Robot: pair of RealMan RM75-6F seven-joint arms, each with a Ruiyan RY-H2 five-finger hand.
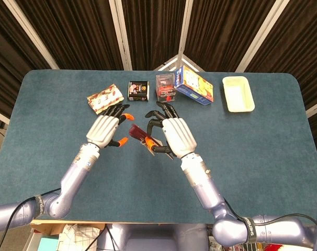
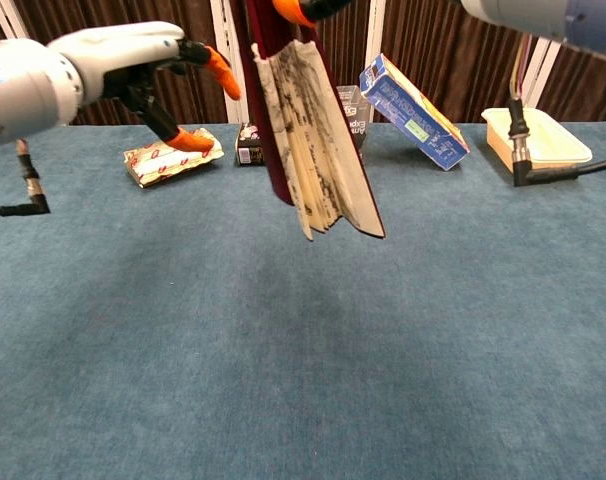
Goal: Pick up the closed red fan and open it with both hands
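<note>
- Red fan (image 2: pixel 313 140) lifted above the blue table (image 2: pixel 303 350), long axis steeply upright, lower end tipped toward the camera, folds slightly parted.
- Right hand (image 1: pixel 173 134) grasps the fan.
- Left hand (image 1: pixel 105 128) just beside it, fingers spread, holding nothing.
- Far row: patterned packet (image 1: pixel 104 99), black box (image 1: pixel 138 90), blue carton (image 1: pixel 194 85), cream tray (image 1: pixel 238 93); print unreadable.

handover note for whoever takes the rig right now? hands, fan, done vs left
Right hand: holds the folded red paper fan lifted off the blue felt table; chest view shows it hanging, ribs barely parted.
Left hand: fingers apart, holds nothing, just left of the fan, not touching it.
Done: the pick-up.
Left: bring the left hand onto the fan's free side, then spread it with both hands.
Back of table: patterned packet, small boxes, cream tray.
</note>
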